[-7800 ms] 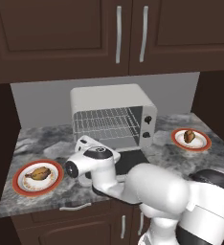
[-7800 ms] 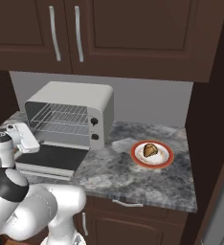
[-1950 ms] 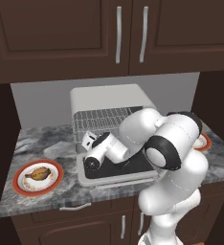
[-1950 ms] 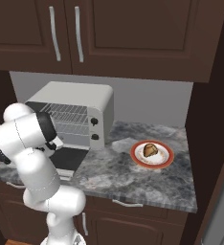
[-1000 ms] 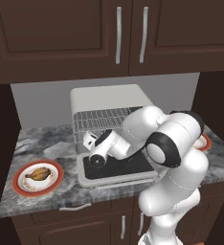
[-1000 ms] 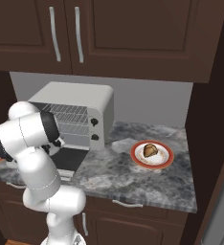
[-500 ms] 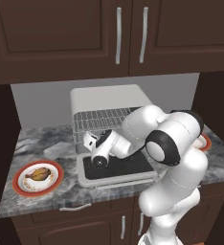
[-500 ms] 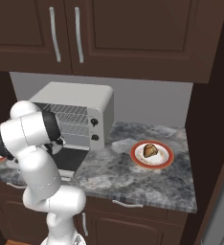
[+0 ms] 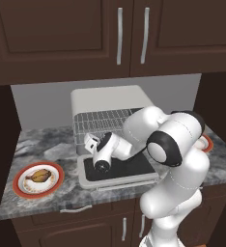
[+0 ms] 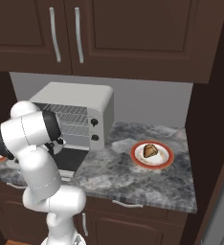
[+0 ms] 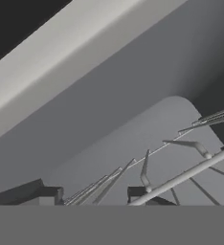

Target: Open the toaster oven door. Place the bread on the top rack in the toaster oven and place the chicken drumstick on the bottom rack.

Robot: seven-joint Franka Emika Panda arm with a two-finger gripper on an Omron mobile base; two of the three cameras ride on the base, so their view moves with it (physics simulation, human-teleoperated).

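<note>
The off-white toaster oven stands at the back of the counter. Its door lies folded down flat, and silver wire racks show inside. My gripper is at the left front of the oven mouth. In the hand view my gripper has its fingertips partly apart, with a rack's front wire running across by them; I cannot tell which rack it is. The chicken drumstick lies on a plate on the left. The bread sits on a plate on the right.
Both red-rimmed plates rest on the grey marbled counter. Dark cabinets hang above the oven, and a dark wall panel closes off the right end. My arm's white elbow hangs over the door's right side.
The hand has tilted and edged slightly down at the oven's left front, and the fingers have come closer together. The oven, door and plates have not moved.
</note>
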